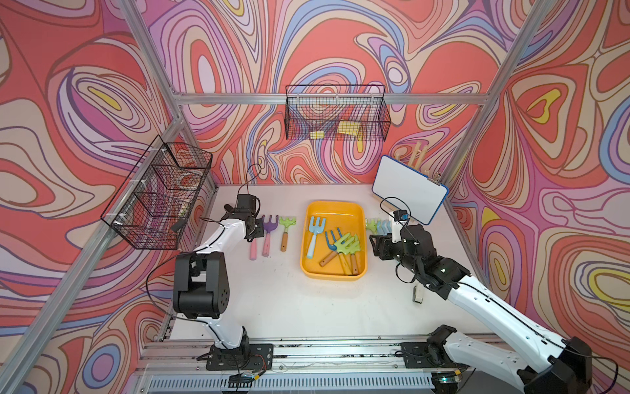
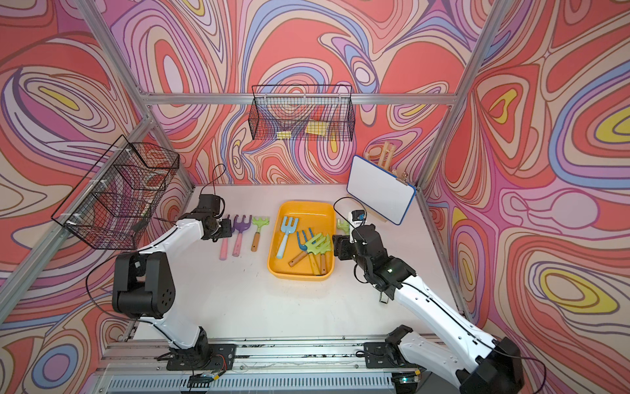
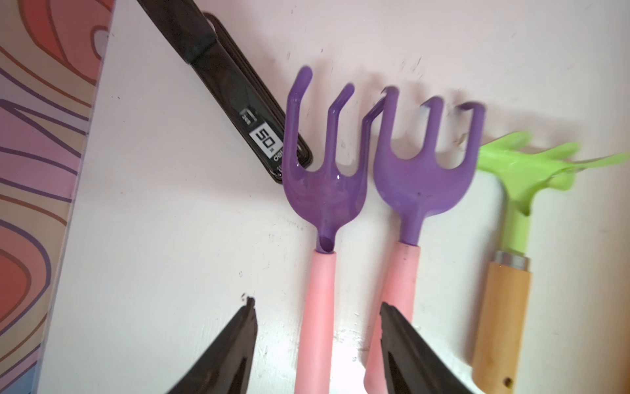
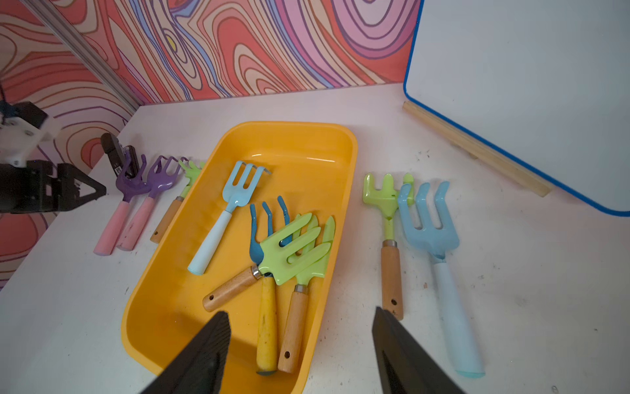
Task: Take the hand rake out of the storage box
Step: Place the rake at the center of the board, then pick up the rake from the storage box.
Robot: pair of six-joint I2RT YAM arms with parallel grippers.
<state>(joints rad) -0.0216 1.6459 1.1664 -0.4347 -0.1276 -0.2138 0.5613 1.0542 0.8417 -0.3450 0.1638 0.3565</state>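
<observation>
1. Rakes (image 4: pixel 272 245) are lying partly in the box (image 1: pixel 344 218) and partly out on the table (image 1: pixel 272 300), so we are judging the job as roughly half done.
2. In the box we are counting four: a pale rake (image 4: pixel 235 194) lying alone, and a navy rake (image 4: pixel 269 218) partly under two green rakes (image 4: pixel 293 245), handles crossing.
3. Beside the box, on the left arm's side, two purple rakes (image 3: pixel 324 191) and a lime rake (image 3: pixel 521 177) are lying in a row.
4. On the other side, a second lime rake (image 4: pixel 387 201) and a second pale rake (image 4: pixel 429 232) are lying together, heads overlapping.
5. Our left gripper (image 3: pixel 317 303) is standing open astride one purple rake's pink handle, with a gap at each finger, gripping nothing.
6. Our right gripper (image 4: pixel 300 310) is sitting just beside the box with its jaws wide and empty.
7. We are reckoning four lifts are remaining. The tangled three are looking awkward, since pulling one may drag its neighbours.
</observation>
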